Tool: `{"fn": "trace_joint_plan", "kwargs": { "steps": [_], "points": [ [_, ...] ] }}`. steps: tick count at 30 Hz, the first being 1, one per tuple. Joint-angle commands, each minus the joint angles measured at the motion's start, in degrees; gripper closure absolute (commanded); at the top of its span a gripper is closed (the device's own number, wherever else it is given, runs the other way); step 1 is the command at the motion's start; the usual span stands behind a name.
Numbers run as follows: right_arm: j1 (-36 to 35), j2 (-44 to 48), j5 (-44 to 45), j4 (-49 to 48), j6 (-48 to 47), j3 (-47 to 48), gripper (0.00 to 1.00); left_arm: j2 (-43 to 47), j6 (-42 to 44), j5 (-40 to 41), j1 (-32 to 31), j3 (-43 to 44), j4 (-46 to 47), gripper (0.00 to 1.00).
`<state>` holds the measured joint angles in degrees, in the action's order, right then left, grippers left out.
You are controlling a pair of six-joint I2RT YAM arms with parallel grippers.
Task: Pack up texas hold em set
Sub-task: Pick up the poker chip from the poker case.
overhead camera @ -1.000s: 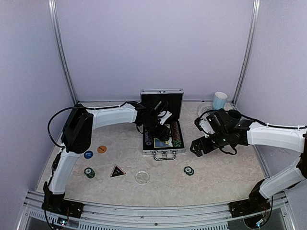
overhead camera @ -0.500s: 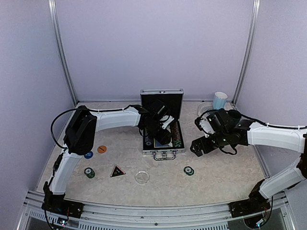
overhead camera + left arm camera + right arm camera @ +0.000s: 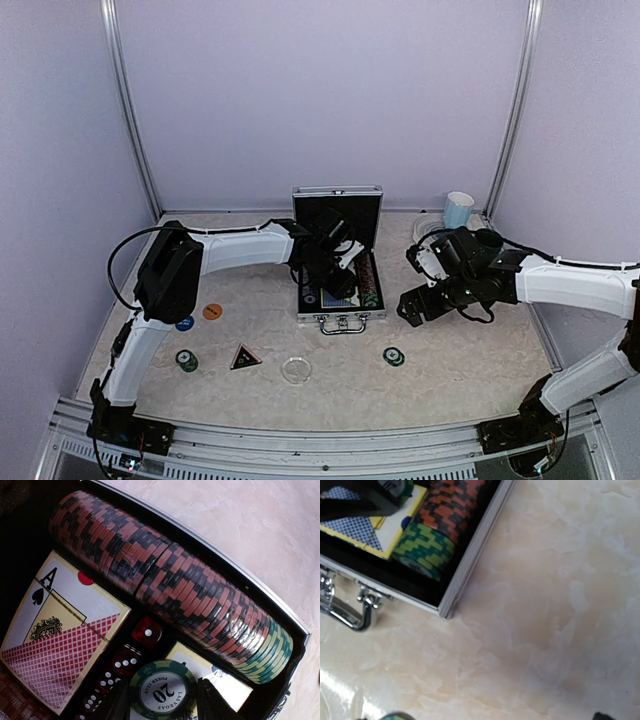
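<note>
The briefcase stands open in the middle of the surface, towards the far edge, lid upright. The left end effector is down inside it, clenched on a green chip marked 20, which hangs over the blue card deck, right beside the red dice.

The main risk is the drop. The slot below looks already crowded, so a chip let go flat over the deck would likely perch there or tip onto the dice, and later keep the lid from closing. A finger pushing lower could also nudge the row out of its groove.

The right end effector hovers just beside the case's right side; it is released. A careless sweep there could shove the case.

Much is not yet packed: green stacks, black triangle and clear disc towards the near edge, blue disc and orange disc towards the left edge.
</note>
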<state>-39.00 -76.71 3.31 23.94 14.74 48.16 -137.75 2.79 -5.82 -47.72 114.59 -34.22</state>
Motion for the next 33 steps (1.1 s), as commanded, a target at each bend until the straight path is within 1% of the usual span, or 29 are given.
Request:
{"fn": "trace_joint_plan", "kwargs": {
  "steps": [1, 8, 27, 33],
  "points": [
    [-0.7, 1.2, 0.7, 0.4, 0.6, 0.2, 0.03, -1.8, -0.1, -0.2, -0.2, 0.9, -0.5, 0.57],
    [-0.7, 1.5, 0.8, 0.4, 0.6, -0.2, 0.03, -0.1, -0.5, 0.4, -0.4, 0.5, -0.2, 0.58],
    [-0.7, 1.9, 0.8, 0.5, 0.3, -0.3, 0.03, 6.8, -1.6, 0.0, -3.0, -2.5, -0.3, 0.57],
    [-0.7, 2.1, 0.6, 0.1, 0.5, -0.7, 0.02, 8.6, -2.3, -2.1, -3.8, -4.2, -0.6, 0.57]
  ]
}}
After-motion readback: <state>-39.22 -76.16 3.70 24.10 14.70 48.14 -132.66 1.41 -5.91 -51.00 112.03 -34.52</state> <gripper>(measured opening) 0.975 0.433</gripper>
